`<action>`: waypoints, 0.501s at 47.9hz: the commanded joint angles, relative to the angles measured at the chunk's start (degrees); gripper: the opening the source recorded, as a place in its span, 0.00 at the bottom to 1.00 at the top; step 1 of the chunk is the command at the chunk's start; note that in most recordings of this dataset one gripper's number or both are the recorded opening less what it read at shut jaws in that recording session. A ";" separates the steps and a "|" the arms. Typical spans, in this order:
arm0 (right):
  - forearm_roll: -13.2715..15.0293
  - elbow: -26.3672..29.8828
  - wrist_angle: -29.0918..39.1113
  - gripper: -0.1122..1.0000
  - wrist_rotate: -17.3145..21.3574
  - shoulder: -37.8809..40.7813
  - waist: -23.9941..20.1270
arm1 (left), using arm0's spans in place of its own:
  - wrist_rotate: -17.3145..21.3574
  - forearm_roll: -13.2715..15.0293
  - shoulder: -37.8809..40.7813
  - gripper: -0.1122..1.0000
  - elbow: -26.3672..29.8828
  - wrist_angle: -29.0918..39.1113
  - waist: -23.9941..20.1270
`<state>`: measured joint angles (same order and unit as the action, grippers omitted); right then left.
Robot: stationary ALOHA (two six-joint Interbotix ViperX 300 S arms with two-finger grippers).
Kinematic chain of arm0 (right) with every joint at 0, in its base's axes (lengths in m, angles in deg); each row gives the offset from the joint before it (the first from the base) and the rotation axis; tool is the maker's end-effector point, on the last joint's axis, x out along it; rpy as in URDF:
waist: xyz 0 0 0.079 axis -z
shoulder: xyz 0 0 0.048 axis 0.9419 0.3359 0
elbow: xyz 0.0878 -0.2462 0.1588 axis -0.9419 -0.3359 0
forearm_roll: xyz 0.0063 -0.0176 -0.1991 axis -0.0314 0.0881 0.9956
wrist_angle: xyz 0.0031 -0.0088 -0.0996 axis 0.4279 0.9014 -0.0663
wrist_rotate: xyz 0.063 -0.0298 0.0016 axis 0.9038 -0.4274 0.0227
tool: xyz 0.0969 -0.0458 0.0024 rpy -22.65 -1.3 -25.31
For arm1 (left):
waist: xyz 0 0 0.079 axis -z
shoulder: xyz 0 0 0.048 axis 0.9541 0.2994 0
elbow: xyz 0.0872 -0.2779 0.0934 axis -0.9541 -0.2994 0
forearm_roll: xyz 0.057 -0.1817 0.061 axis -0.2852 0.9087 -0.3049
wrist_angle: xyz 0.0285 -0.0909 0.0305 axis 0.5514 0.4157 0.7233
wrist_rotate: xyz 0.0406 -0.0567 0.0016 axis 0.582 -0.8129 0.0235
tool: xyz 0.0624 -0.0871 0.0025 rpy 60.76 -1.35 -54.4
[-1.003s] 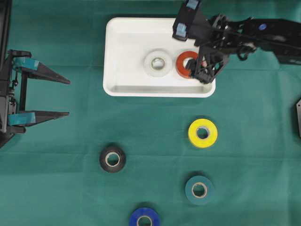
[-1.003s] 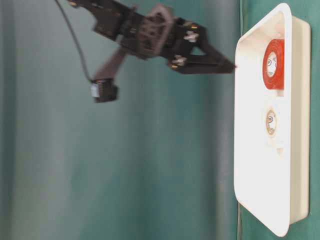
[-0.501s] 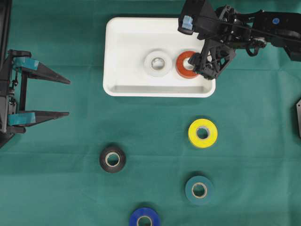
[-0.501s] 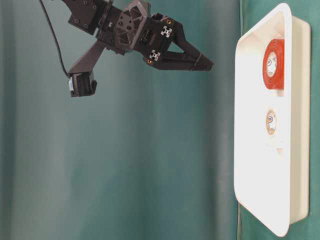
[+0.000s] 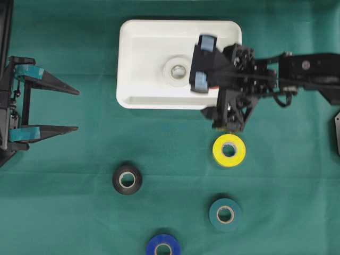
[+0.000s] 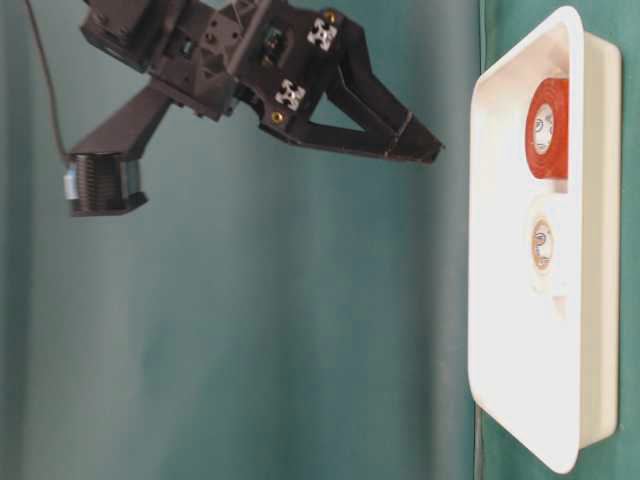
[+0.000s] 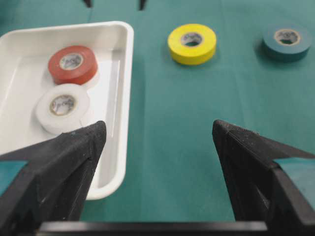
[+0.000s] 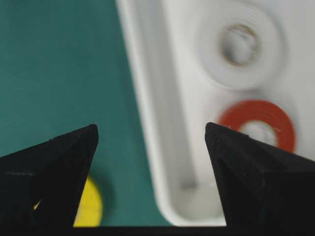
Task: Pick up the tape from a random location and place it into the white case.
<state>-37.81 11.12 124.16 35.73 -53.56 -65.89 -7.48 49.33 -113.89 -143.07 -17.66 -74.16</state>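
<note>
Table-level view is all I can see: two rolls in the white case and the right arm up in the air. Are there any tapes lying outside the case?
Observer: Yes, four lie on the green cloth: the yellow tape, the black tape, the teal tape and the blue tape.
Operator: Which is nearest the right gripper?
Observer: The yellow one. The fingers are open and empty, above the rim of the white case on the side facing that roll.
Operator: And the left gripper?
Observer: It is open at the left side of the cloth, clear of every tape.
</note>
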 commanded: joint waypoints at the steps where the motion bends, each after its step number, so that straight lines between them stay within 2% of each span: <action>1: -0.09 1.32 -0.88 0.84 0.09 -1.41 -1.32 | -0.09 0.09 0.26 0.87 0.79 -0.35 0.09; 14: -0.09 1.14 -0.79 0.84 -0.18 -2.02 -1.67 | -0.09 0.09 0.26 0.87 0.79 -0.35 0.09; 24: -0.09 -1.05 -1.05 0.84 -0.26 -6.68 -2.46 | -0.09 0.09 0.26 0.87 0.79 -0.26 0.09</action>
<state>-37.81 10.16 123.54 35.55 -57.25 -67.91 -7.48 49.33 -113.89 -143.07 -17.66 -74.07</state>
